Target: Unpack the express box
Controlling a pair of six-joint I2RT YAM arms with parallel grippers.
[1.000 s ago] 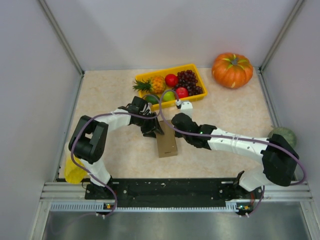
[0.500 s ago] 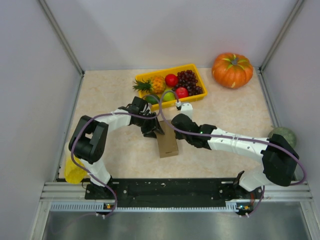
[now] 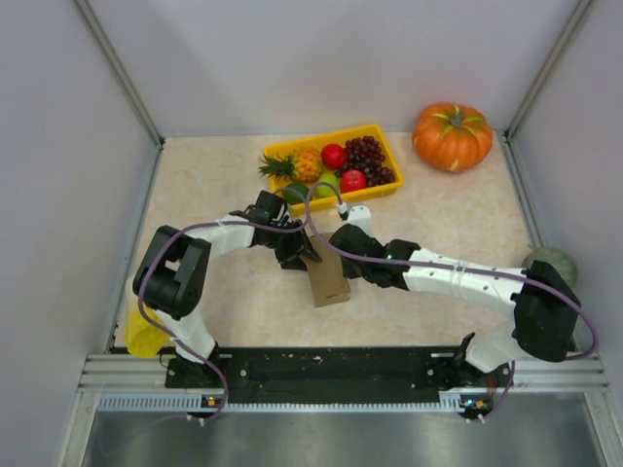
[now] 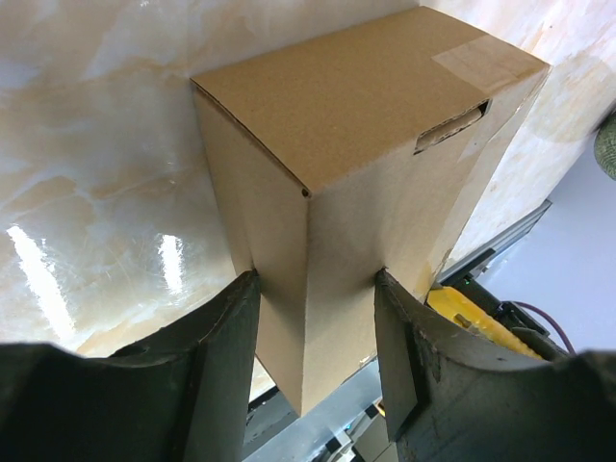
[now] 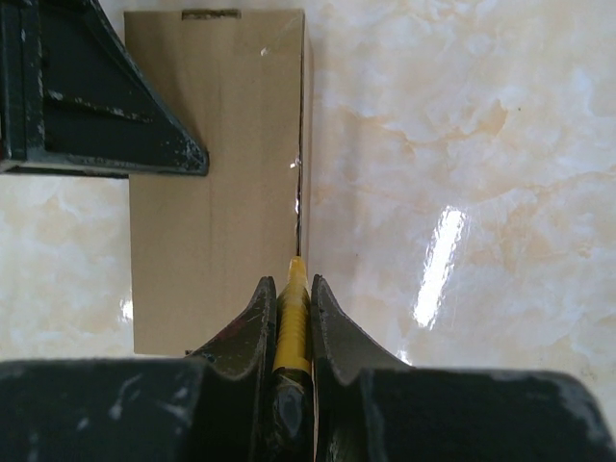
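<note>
One second on, eased yellow cutter point(image 5: 293, 332), pinched in right gripper point(image 5: 291, 294), leftward against express box point(image 5: 217, 183) edge, skewing it slightly within left gripper point(image 4: 316, 279) clamp; slitting seemingly under way.

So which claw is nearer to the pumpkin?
Right. The right claw, holding a yellow cutter at the express box, sits left of the pumpkin; the left claw, gripping that box, sits farther left.

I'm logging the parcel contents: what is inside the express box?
Nothing inside shows: the express box is closed, only brown cardboard, tape and a small slot visible. The left gripper clamps it; the right gripper holds a yellow cutter against its edge.
</note>
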